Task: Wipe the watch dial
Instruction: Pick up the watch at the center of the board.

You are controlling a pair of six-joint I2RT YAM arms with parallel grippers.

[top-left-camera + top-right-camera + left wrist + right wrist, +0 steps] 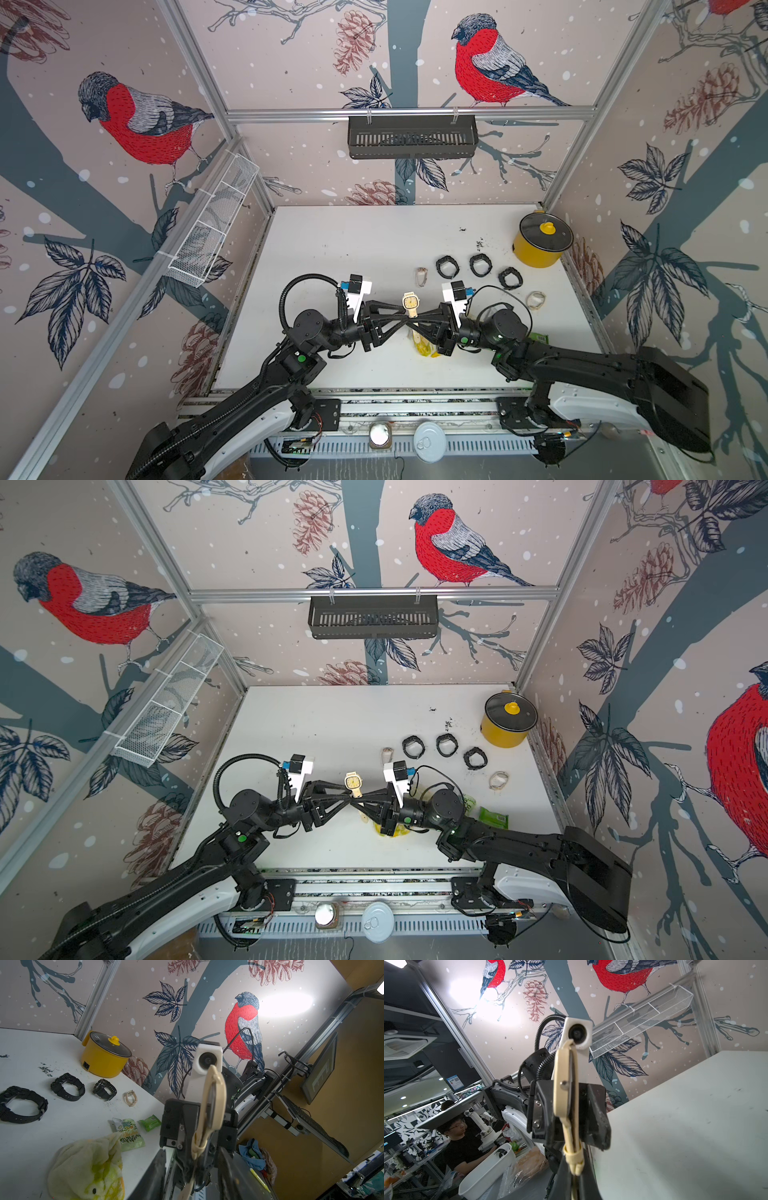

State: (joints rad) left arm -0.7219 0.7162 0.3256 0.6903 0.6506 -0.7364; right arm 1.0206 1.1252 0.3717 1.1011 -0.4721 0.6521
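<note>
Two grippers meet tip to tip above the table: your right gripper is pinched on the strap of the beige watch, held clear of the surface with its dial facing the top camera, and your left gripper has its jaws apart either side of that strap. From the watch you have the stained cloth at 6 o'clock, and a row of black watches with the yellow pot beyond it at 2 o'clock.

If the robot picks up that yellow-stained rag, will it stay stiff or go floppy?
Probably floppy: the rag lies crumpled in soft folds. It looks thin, so it is likely light. Pushed, it would probably bunch up rather than slide.
</note>
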